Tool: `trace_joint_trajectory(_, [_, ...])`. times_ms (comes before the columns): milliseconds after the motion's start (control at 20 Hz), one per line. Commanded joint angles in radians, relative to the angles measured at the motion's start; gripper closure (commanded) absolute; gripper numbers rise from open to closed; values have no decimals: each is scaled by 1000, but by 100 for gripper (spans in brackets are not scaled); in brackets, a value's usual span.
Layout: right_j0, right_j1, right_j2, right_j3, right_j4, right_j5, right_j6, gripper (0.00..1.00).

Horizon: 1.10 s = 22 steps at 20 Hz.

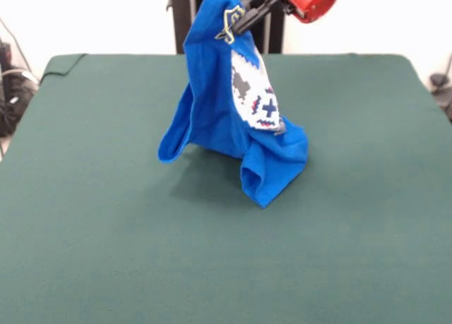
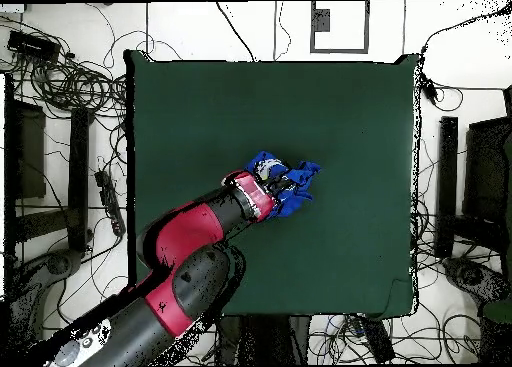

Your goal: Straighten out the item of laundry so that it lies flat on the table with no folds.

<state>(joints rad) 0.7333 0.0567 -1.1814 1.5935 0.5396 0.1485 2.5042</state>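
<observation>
The item of laundry [image 1: 212, 105], a bright blue T-shirt, hangs bunched and upright from my gripper [image 1: 232, 22], which is shut on its upper part near the top edge of the front view. Part of the white-grey print [image 1: 254, 91] faces right. The shirt's lower folds rest on the dark green table [image 1: 106, 232], while a sleeve or corner sticks out at the left. From overhead the item of laundry [image 2: 298, 173] shows as a small blue clump near the middle of the table [image 2: 200, 113], with the gripper [image 2: 280, 191] over it and hiding much of it.
The red and black arm [image 2: 190, 253] reaches across the table from its lower left side in the overhead view. Cables and equipment [image 2: 70, 83] lie on the floor around the table's edges.
</observation>
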Motion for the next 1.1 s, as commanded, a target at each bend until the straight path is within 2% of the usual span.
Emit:
trace_joint_trajectory(50, [-145, -368, 374, 103, -58, -34, 37, 100])
trace_joint_trajectory(400, [-139, -402, 337, 89, -106, 16, 46, 100])
trace_joint_trajectory(550, [-139, -437, 294, 77, -149, 25, 31, 100])
trace_joint_trajectory(850, [-120, -447, 174, 21, -238, 12, 4, 100])
trace_joint_trajectory(1000, [-135, -484, 181, 4, -273, 41, -15, 100])
trace_joint_trajectory(1100, [-154, -516, 231, 12, -289, 43, -10, 100])
